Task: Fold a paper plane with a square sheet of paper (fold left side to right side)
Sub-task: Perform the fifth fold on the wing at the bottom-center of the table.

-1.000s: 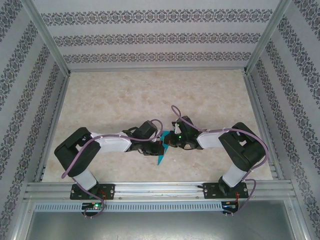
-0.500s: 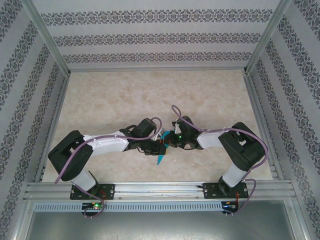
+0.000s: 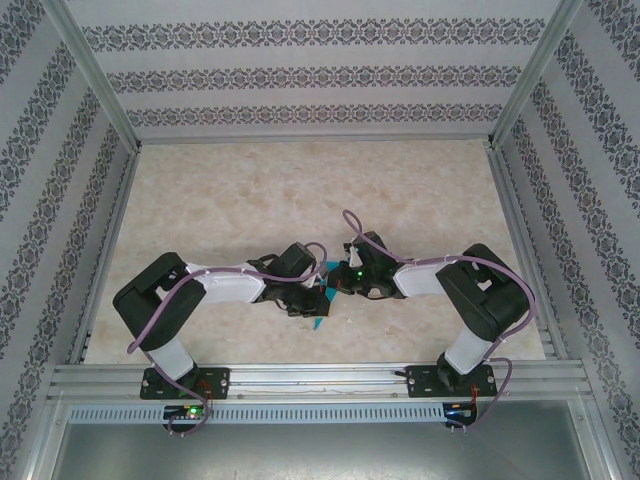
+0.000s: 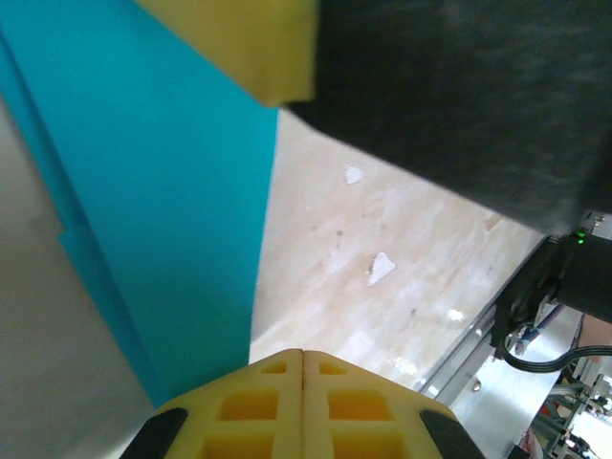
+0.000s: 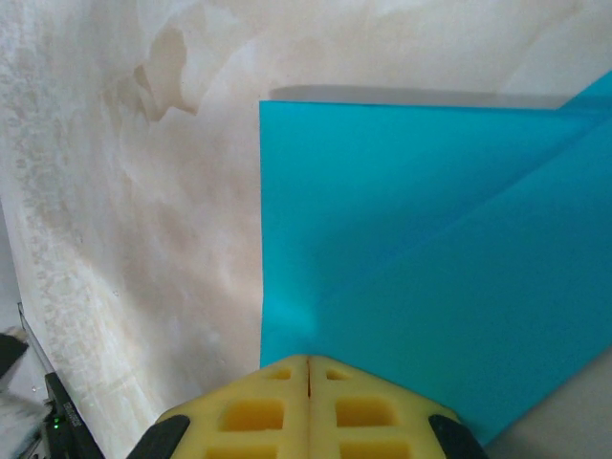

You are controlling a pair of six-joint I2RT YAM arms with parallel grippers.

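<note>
**While both my grippers sit pinched shut, the plane lies between them**

Where my bases are bolted, a metal rail (image 3: 320,378) runs along the near edge of the table (image 3: 240,200). The plane (image 3: 320,319) points its narrow tip toward that rail, with a strip of bare top between.

Just beyond the tip, my left gripper (image 3: 316,299) and right gripper (image 3: 337,287) meet almost nose to nose over the paper, each with its jaws pressed together. On my left wrist camera, the yellow fingers (image 4: 249,413) are closed right beside the plane's long straight edge, and the right gripper's pad and black body loom close ahead, blocking that way. On my right wrist camera, the fingers (image 5: 253,416) meet at the plane's other straight edge, which runs away to a square corner, and a slanting crease crosses the sheet. I cannot tell whether either pair pinches the paper or merely rests on it.

Farther off, the tabletop lies bare to the back wall (image 3: 320,75), and frame posts (image 3: 95,90) and patterned side walls close it in on both sides.
</note>
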